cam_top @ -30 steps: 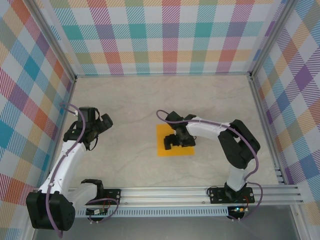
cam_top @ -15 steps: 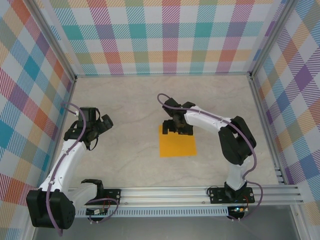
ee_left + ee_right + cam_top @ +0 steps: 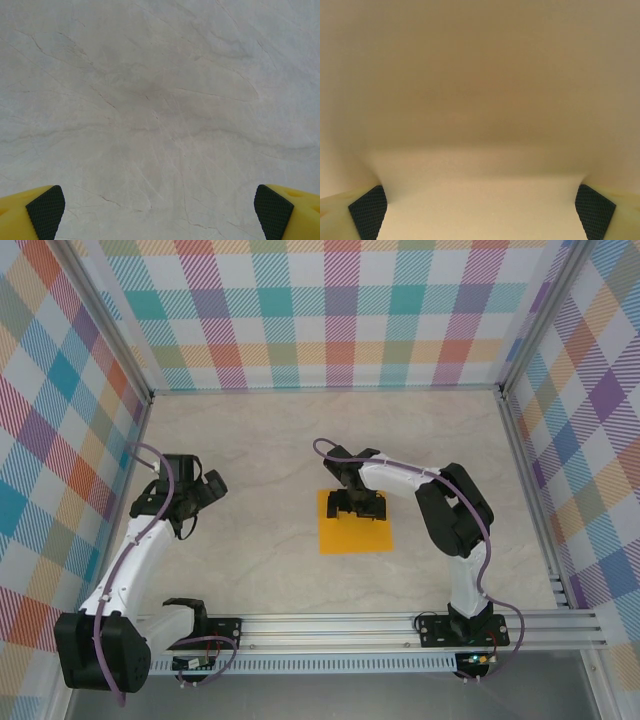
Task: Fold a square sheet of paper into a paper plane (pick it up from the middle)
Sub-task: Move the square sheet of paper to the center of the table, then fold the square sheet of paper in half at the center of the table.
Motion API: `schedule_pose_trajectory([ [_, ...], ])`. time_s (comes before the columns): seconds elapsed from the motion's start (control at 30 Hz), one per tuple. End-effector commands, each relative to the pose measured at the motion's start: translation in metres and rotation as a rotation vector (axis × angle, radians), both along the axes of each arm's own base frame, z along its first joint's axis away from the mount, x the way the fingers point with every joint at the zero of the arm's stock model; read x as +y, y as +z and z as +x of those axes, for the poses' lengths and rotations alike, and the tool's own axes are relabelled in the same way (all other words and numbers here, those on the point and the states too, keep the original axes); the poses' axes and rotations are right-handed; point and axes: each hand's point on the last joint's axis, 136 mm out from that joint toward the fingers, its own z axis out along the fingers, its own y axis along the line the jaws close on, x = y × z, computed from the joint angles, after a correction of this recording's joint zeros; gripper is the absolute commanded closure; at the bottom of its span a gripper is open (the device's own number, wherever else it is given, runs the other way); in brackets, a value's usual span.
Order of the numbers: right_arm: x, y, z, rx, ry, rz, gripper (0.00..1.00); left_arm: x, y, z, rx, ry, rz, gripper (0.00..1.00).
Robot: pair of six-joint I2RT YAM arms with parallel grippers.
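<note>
- Paper position: square sheet of paper [image 3: 355, 538], flat and unfolded on table [image 3: 250, 440], near the middle; no plane formed yet.
- Right claw [image 3: 358, 507]: spread fully wide, holding nothing, poised over far half of sheet. In wrist view, pads [image 3: 367, 205] wide apart, with a blurred yellowish surface very close beneath.
- Left claw [image 3: 205, 488]: spread fully wide, empty, off to the left, well apart from sheet, over bare table.
- Contact between right claw and paper: cannot tell.
- Step in hand, by judgement: pick-up of sheet from its middle.
- Advice: move toward centre of sheet before closing; present spot judged close to centre, only slightly toward far edge.
- Advice: press down lightly, then close slowly to raise a small ridge between pads; avoid scraping.
- Risk: thin paper, likely to slide on smooth table or crease off-line; off-centre pinch likely to skew later folds.
</note>
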Motion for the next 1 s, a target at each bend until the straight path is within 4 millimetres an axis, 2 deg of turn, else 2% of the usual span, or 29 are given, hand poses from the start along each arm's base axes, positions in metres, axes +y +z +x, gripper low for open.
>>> schedule_pose_trajectory([
  [0.0,-0.009,-0.03,-0.016,0.096,-0.002,-0.049,0.0,-0.003,0.008,0.001,-0.007,-0.005,-0.003,0.0],
  [0.17,-0.026,-0.05,-0.025,0.133,-0.009,-0.138,0.02,-0.003,0.007,0.001,-0.004,-0.005,-0.004,0.0],
  [0.33,-0.034,-0.061,-0.029,0.147,-0.007,-0.173,0.05,-0.003,0.005,0.0,0.003,-0.007,-0.005,0.0],
  [0.5,-0.032,-0.064,-0.029,0.151,-0.005,-0.168,0.07,-0.004,0.005,0.0,0.005,-0.011,-0.007,0.0],
  [0.6,-0.027,-0.056,-0.025,0.131,-0.001,-0.144,0.09,-0.005,0.005,0.001,0.007,-0.015,-0.013,0.0],
  [0.73,-0.007,-0.038,-0.016,0.09,0.014,-0.033,0.19,-0.008,0.004,0.002,0.01,-0.024,-0.025,0.0],
  [0.8,0.01,-0.025,-0.013,0.07,0.024,0.065,0.32,-0.011,0.003,0.002,0.014,-0.041,-0.039,0.0],
  [0.87,0.032,-0.008,-0.011,0.052,0.04,0.201,0.44,-0.018,0.002,0.002,0.013,-0.062,-0.069,0.0],
  [0.97,0.067,0.022,-0.008,0.013,0.074,0.418,0.56,-0.03,0.0,0.003,0.01,-0.1,-0.121,0.03],
])
